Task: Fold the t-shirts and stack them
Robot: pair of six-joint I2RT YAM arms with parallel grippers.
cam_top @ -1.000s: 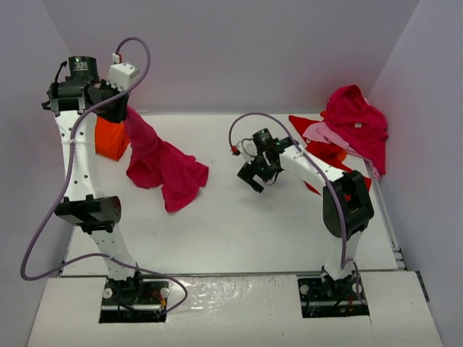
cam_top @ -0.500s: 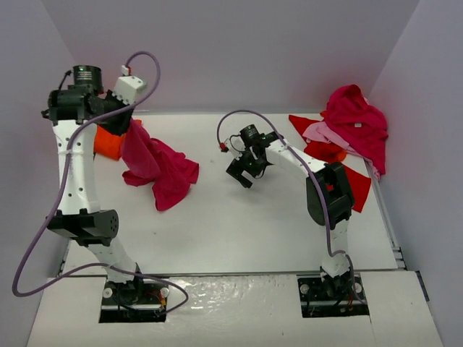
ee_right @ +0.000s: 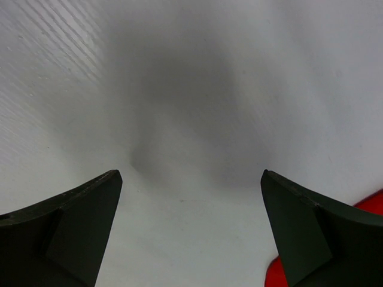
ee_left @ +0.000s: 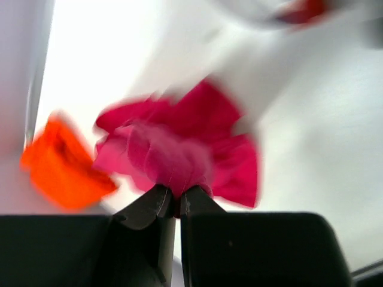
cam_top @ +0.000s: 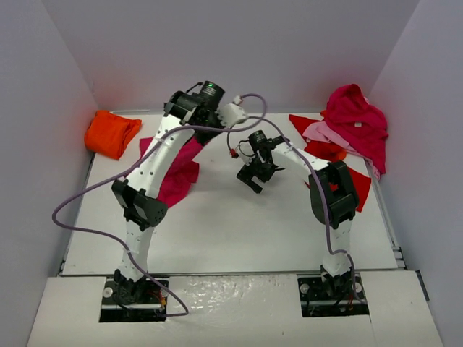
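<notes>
Left tool [ee_left: 177, 200] clamped on crimson shirt [ee_left: 185, 137], swung from left edge to worktop [cam_top: 217, 231] centre, likely for spreading; right tool [ee_right: 190, 174] wide apart, empty.

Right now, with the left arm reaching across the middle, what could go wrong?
The left gripper pinches the crimson shirt at one bunched point, so it may land crumpled rather than flat. In the top view it sits close to the open right gripper; arms or purple cables could collide or snag.
</notes>
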